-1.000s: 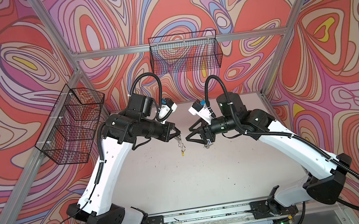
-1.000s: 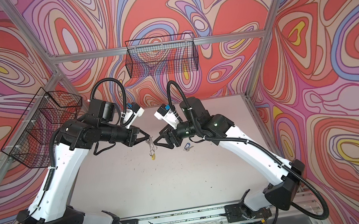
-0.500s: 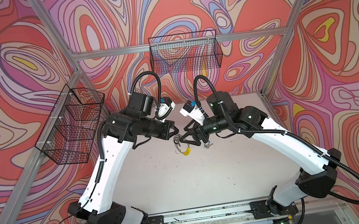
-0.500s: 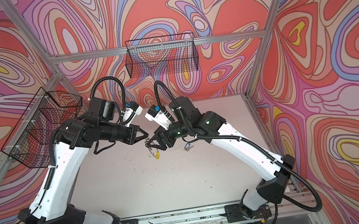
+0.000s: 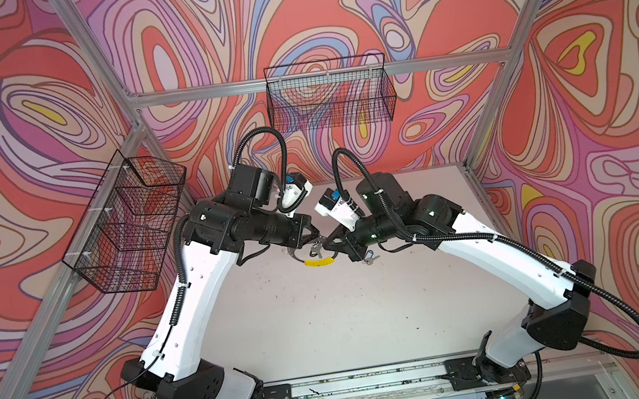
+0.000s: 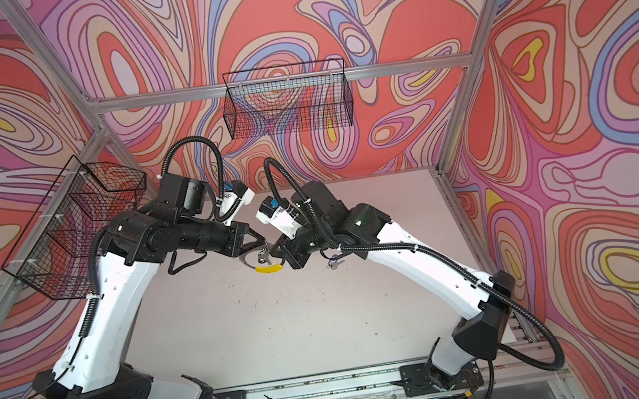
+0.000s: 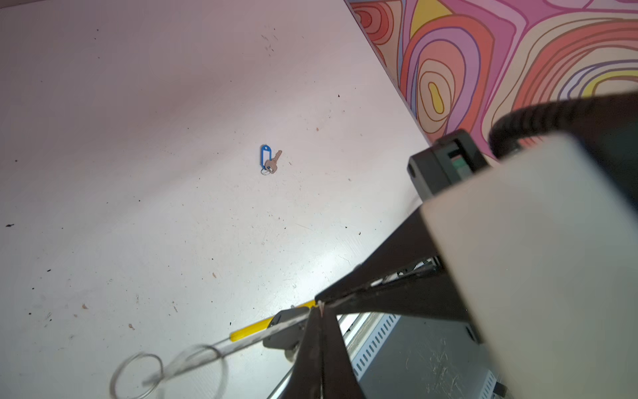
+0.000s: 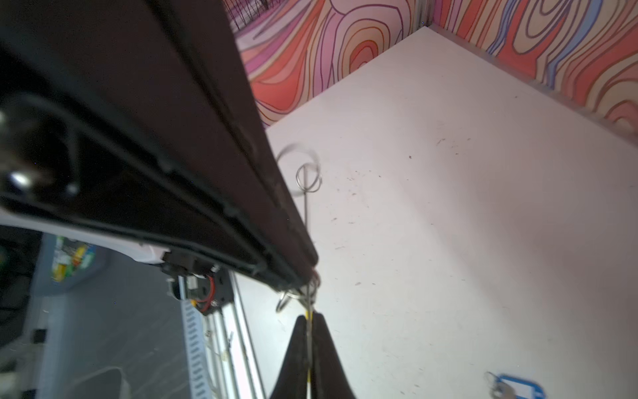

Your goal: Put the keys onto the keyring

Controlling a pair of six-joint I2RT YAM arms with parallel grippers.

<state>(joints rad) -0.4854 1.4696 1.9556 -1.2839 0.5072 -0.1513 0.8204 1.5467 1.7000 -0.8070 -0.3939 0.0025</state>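
Two tools now share one hoop. The right tool (image 5: 332, 249), spread and standing clear a second ago, has swung in and closed at the grey band of the keyring (image 5: 319, 261). The left tool (image 5: 314, 240) stays pressed together on the grey band. In the right wrist view the yellow strip shows behind the right tool's closed fingers (image 8: 298, 345).

The hoop, which hung down from the left tool with its yellow part lowest, still hangs that way below the two tools, held above the worktop (image 5: 326, 325). Its loose wire rings (image 7: 136, 376) dangle off the band.

With both tools closed at it, the hoop looks ready to be opened or held still for threading, but that work appears not yet begun. The blue-tagged key (image 7: 267, 159) lies flat on the worktop, untouched and apart from the hoop, close under the right arm in both top views. The black-tagged key cannot be picked out with certainty. A small silver piece (image 6: 262, 254) sits at the hoop by the left tool, too small to identify.

The worktop is pale, scuffed and speckled with dark crumbs. Walls (image 5: 326, 6) of swirling red, pink and purple enclose it inside a metal frame (image 5: 314, 77), with black wire baskets (image 5: 329, 98) hung at the back and on the left side.
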